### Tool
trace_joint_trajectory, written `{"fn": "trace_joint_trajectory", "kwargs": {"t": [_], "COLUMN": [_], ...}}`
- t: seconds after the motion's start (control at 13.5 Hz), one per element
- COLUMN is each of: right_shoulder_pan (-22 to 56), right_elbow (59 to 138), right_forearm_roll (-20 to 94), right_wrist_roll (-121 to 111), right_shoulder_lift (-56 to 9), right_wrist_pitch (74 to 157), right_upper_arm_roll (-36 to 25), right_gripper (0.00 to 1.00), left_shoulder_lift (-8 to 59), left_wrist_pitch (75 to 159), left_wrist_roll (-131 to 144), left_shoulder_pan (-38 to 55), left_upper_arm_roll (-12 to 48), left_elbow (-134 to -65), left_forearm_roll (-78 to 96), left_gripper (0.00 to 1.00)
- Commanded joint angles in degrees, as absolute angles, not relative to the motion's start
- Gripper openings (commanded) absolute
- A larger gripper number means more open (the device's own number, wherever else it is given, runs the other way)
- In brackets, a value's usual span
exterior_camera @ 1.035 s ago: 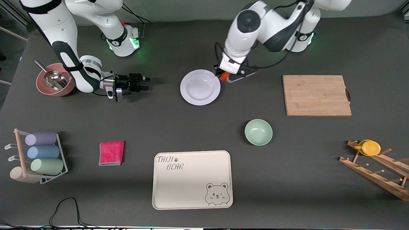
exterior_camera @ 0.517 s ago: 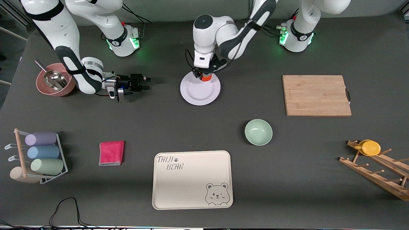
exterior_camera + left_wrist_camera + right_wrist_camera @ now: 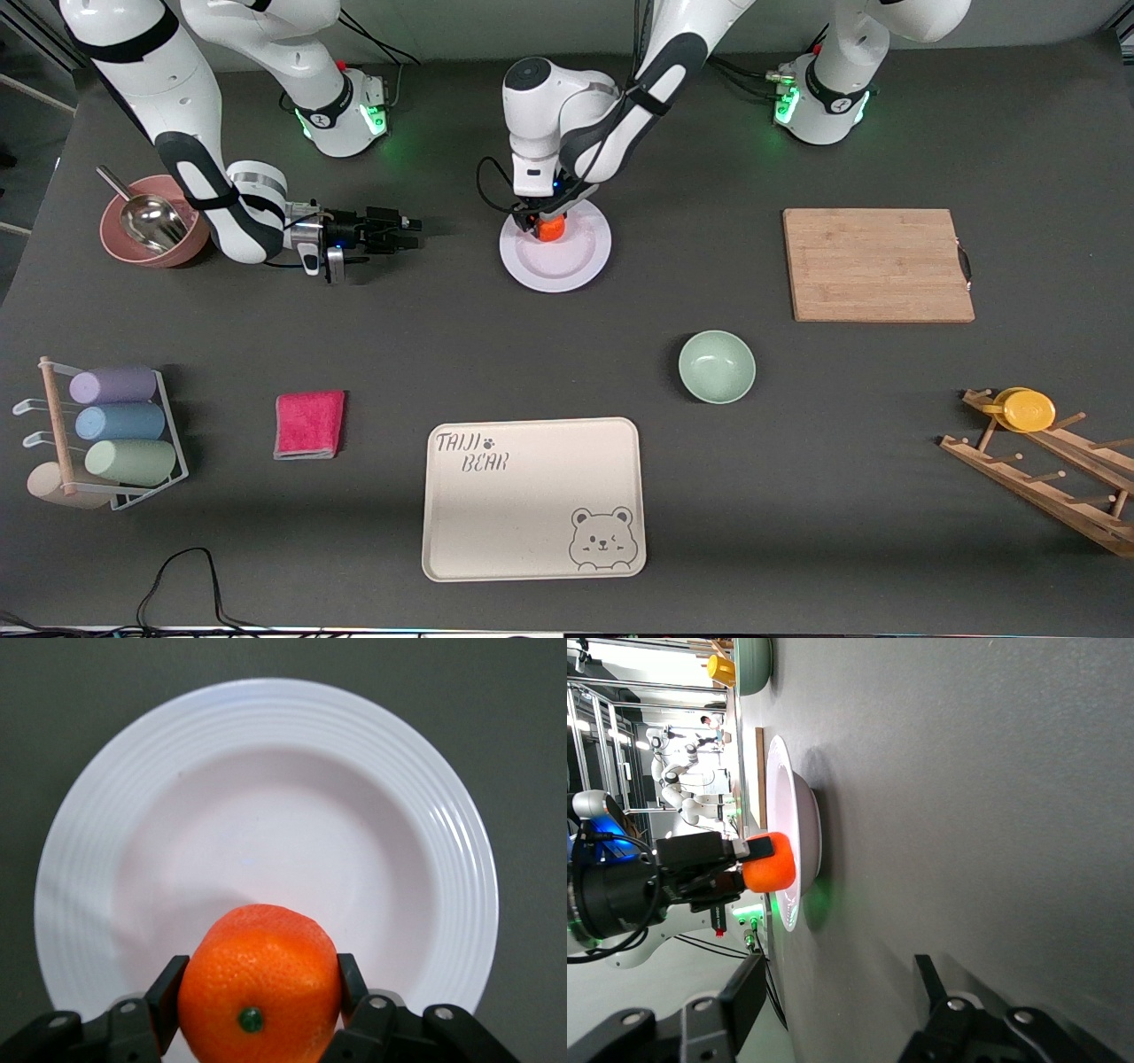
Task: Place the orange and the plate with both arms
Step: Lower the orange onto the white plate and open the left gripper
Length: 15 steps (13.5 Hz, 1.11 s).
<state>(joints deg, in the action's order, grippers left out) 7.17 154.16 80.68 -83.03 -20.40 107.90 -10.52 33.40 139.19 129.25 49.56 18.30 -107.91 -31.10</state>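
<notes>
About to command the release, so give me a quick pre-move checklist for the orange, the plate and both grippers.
1. Left gripper shut on the orange: ok.
2. Orange over the plate, above its centre rather than the rim: ok.
3. Orange resting on the plate: cannot tell.
4. Plate flat on the table, nothing else in it: ok.
5. Right gripper open, low beside the plate toward the right arm's end, apart from it: ok.

Glossy ridged plate — dimpled orange skin — matt dark table.

The left gripper hung over the plate, fingers clamped on the orange; the right gripper waited beside the plate, fingers parted.
</notes>
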Motion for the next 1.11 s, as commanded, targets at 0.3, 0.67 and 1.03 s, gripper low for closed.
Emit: {"fn": "trace_joint_trajectory", "kwargs": {"t": [0.3, 0.67, 1.03], "right_shoulder_pan": [7.56, 7.56, 7.65], "right_elbow": [153.37, 152.85, 152.49], "right_forearm_roll": [82.0, 81.91, 81.91], "right_wrist_roll": [-84.11, -84.81, -85.96], "right_shoulder_lift": [-21.62, -22.76, -24.26], "right_wrist_pitch": [107.31, 107.31, 107.31], "right_upper_arm_roll": [-10.81, -10.81, -10.81], "right_gripper": [0.43, 0.43, 0.43], "left_shoulder_lift": [32.79, 25.6, 15.49], "left_wrist_pitch": [132.91, 130.44, 122.46], "left_wrist_roll": [131.06, 128.07, 103.25], "left_shoulder_pan": [53.26, 48.45, 40.45], "left_upper_arm_roll": [14.33, 14.59, 14.59], "left_elbow": [-105.64, -105.91, -106.08], "left_forearm_roll": [-41.03, -40.08, -26.39], "left_gripper": [1.0, 1.0, 1.0]}}
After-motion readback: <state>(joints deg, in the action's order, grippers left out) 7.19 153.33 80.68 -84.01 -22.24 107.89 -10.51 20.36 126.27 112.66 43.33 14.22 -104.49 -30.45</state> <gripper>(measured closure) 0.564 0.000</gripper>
